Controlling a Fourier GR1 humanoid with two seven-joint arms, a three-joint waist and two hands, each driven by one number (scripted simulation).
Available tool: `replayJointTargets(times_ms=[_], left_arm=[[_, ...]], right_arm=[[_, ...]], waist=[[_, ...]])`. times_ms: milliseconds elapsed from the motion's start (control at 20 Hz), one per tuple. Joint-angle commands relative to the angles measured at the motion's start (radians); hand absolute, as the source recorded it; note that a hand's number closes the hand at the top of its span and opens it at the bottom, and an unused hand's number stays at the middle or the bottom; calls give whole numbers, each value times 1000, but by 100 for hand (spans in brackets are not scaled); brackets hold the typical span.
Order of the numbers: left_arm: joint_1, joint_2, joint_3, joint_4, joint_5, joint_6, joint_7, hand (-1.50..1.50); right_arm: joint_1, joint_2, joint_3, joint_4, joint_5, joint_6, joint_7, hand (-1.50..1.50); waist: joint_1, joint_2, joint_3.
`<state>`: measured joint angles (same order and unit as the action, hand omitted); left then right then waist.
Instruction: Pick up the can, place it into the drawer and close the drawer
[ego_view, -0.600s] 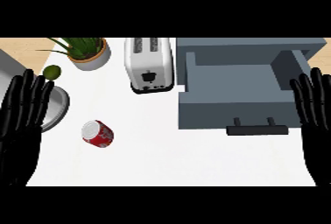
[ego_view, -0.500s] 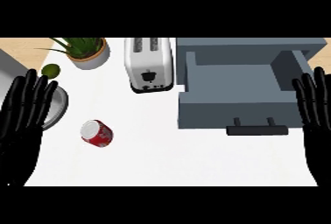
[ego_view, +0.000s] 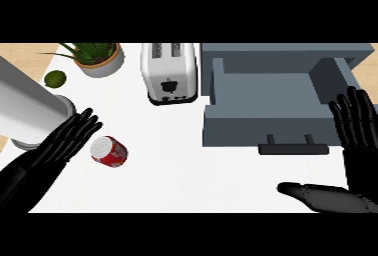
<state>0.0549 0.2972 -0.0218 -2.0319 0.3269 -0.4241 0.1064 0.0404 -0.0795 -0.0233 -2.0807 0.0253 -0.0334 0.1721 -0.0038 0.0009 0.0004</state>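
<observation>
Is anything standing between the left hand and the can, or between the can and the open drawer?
Nothing visible. The left hand is right beside the can, and only bare counter lies between can and drawer. The toaster stands farther back.

A white table (ego_view: 184, 180) fills the view under even light. A white toaster (ego_view: 170, 72) stands near its far edge. Left of the toaster sits a potted green plant (ego_view: 96, 56). Farther left are a small green fruit (ego_view: 55, 78) and a large silvery cylinder (ego_view: 29, 115). Beyond the table's corner there, a tan wood-toned surface (ego_view: 18, 50) shows.
</observation>
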Motion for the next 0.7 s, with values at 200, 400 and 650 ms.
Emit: replayJointTargets(times_ms=[200, 400, 650], left_arm=[[56, 108, 138, -1, 201, -146, 99, -150], [53, 98, 171, -28, 252, -134, 162, -150], [-28, 39, 151, 84, 152, -112, 165, -150]], right_arm=[[153, -3, -38, -30, -48, 52, -39, -150], [170, -26, -70, -12, -63, 91, -40, -150], [166, -7, -81, -32, -68, 82, -24, -150]], waist=[[3, -2, 0], [3, -2, 0], [0, -1, 0]])
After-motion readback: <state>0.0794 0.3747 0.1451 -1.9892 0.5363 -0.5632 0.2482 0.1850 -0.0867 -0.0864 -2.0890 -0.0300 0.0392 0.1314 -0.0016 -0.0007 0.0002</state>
